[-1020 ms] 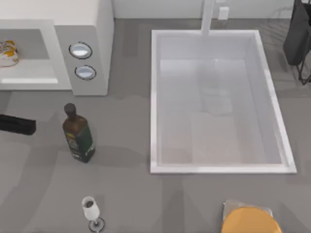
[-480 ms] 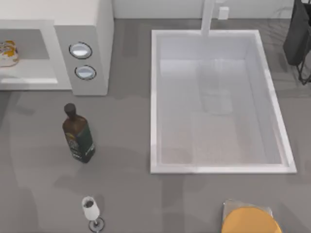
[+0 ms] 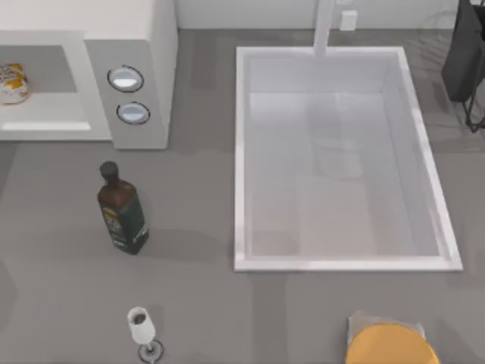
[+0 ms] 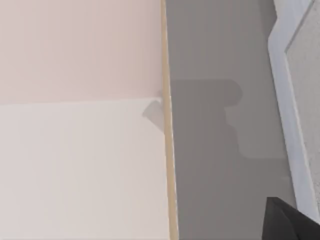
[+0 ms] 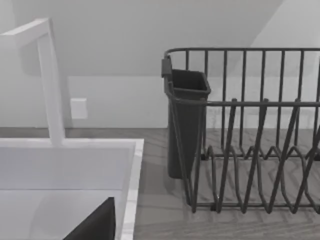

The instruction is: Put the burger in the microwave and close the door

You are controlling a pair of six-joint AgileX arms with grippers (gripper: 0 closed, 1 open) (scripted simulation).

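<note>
The burger (image 3: 11, 82) rests inside the open cavity of the white microwave (image 3: 144, 45) at the back left, which has two round knobs on its grey panel. In the left wrist view, a white-framed panel with a speckled grey window, apparently the door (image 4: 292, 100), stands over the grey counter. A dark part of my left gripper (image 4: 292, 222) pokes into that view's corner, beside the panel's edge. A dark part of my right gripper (image 5: 95, 225) hangs near the sink's back corner.
A dark bottle (image 3: 121, 208) stands in front of the microwave, and a small wine glass (image 3: 142, 327) stands nearer the front. The white sink (image 3: 239, 159) takes up the middle and right. An orange disc on a grey board (image 3: 390, 345) lies front right, and a dish rack (image 5: 250, 130) stands back right.
The dark left gripper seen at the top view's left edge a second ago has moved off to the left. The burger stays in the cavity.
</note>
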